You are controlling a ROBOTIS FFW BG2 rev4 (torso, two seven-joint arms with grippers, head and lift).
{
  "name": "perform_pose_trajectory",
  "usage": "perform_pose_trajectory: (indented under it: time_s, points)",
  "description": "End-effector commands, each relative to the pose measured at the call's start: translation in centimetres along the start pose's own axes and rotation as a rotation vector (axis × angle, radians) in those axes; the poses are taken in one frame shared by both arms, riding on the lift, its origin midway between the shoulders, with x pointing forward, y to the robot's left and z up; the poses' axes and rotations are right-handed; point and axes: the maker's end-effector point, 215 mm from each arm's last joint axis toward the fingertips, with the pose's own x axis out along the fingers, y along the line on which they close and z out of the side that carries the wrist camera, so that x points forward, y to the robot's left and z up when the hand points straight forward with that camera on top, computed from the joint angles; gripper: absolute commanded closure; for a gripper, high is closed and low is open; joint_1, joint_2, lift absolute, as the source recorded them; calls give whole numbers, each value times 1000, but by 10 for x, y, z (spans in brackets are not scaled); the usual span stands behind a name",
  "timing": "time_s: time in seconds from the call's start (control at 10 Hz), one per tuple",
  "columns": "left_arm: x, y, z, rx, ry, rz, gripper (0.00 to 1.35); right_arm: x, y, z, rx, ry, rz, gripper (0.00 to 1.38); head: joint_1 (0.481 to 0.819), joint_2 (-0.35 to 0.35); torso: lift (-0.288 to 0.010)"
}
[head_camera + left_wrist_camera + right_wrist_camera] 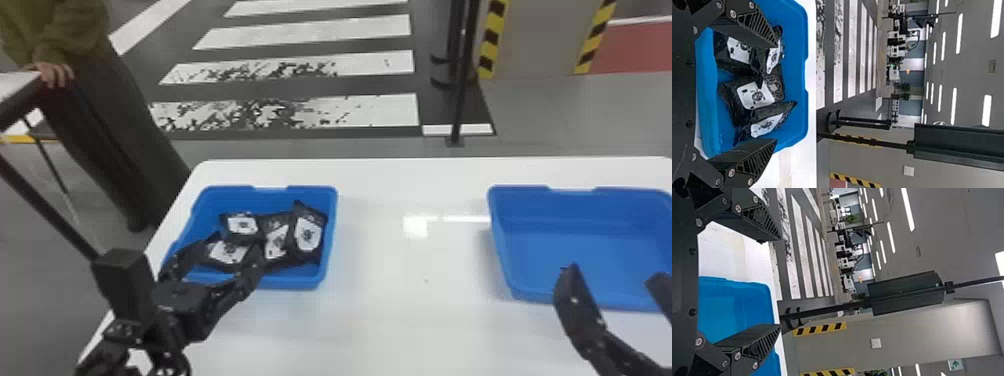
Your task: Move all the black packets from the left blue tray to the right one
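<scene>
Black packets (307, 235) sat in the eight o'clock blue tray (295, 281), seemingly untouched; my left gripper (236, 243) and right gripper (614, 273) gaped.

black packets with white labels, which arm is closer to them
Left. The left gripper has its open jaws at the black packets; the right gripper is over by the right blue tray.

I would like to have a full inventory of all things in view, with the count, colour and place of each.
Packets: four, black with white labels, in left tray
Trays: two, blue, on table's left and right
Table: one, white, under trays
Post: at least one, black, behind table
Pillar: one, grey, yellow-black edges, behind right
Floor stripes: several, white, behind table
Left gripper: one, black, at left tray
Right gripper: one, black, by right tray
</scene>
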Motion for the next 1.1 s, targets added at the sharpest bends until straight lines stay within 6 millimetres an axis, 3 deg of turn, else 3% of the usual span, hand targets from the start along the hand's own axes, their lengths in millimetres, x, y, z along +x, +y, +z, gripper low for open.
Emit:
perform_pose_trajectory:
  time_s: [0.0,0.2,0.5,1.0]
  points:
    - [21,-2,-7,-12,37,-15,197,0,0,-1,4,2,-1,252,695,167,-140]
    - [46,3,-28,-41,99,-25,206,0,-1,-4,13,7,0,254,695,154,-140]
    - [95,-12,-48,-80,186,-114,249,1,-1,-5,20,7,2,257,695,136,-140]
    - [129,-39,-70,-141,285,-218,343,1,1,-9,36,13,6,259,695,98,-140]
